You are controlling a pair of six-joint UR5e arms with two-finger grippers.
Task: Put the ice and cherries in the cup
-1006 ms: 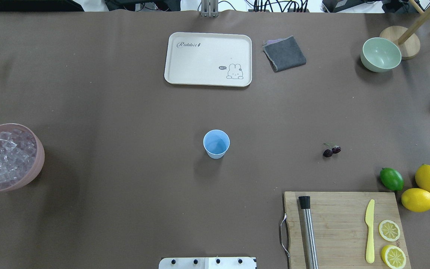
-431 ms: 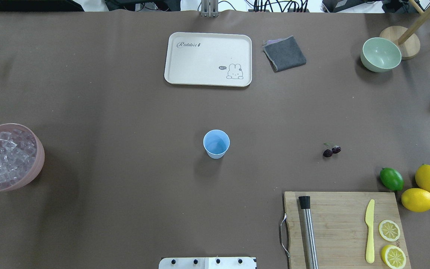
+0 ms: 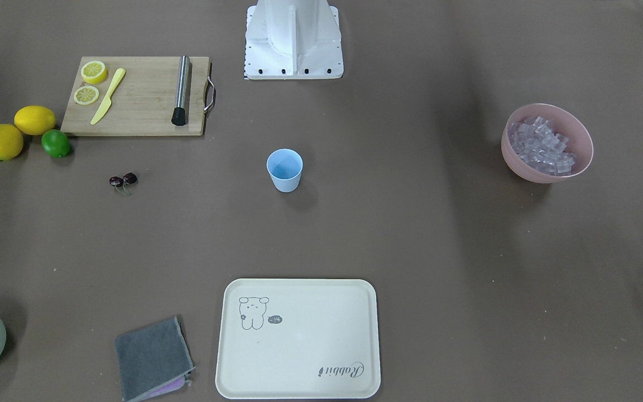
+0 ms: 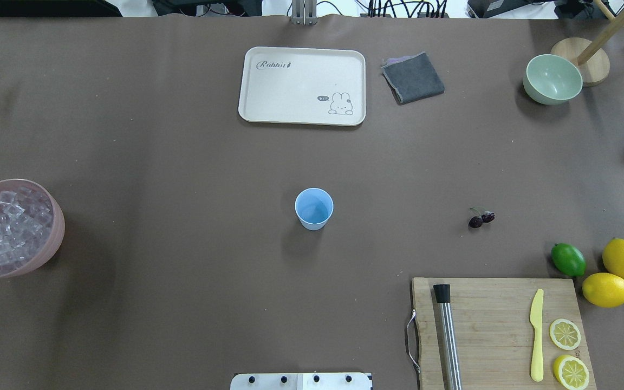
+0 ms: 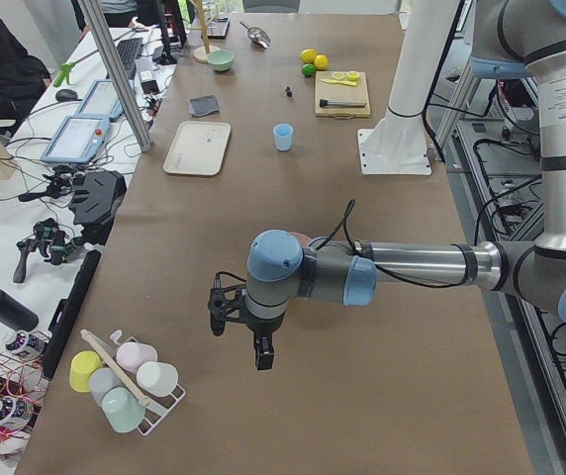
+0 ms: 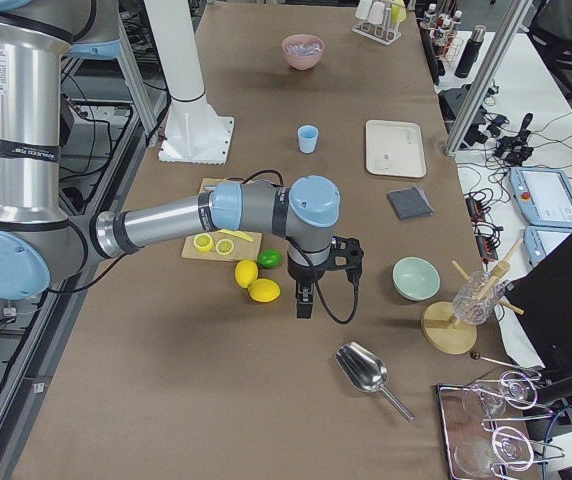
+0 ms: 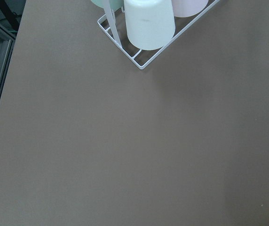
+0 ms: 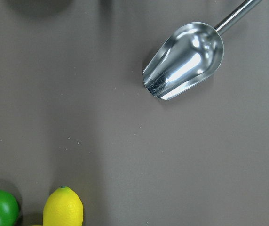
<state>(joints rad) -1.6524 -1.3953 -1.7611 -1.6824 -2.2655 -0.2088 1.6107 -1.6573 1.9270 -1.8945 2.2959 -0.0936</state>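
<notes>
At the opening step, by the look of it: nothing yet inside the cup, upright and alone in the middle of the desk. Ice heaped in the pink bowl, far off on the robot's left. Cherries lying loose on the robot's right, well apart from the cup, near the lime and the cutting board. No sign of either arm in the overhead or front views. Left arm stretched out past the pink bowl toward the desk's end, near some upturned tumblers. Right arm reaching beyond the lemons, over bare desk with a metal scoop close by. Left jaws and right jaws: wide or narrow, cannot tell, seen only from the side cameras. Next, most likely, one of two approaches: bring the left jaws back over the bowl for a cube, or swing the right jaws in over the cherries. Either way, calls for going in wide, lowering squarely and pinching gently, given small, smooth pieces apt to slip.
</notes>
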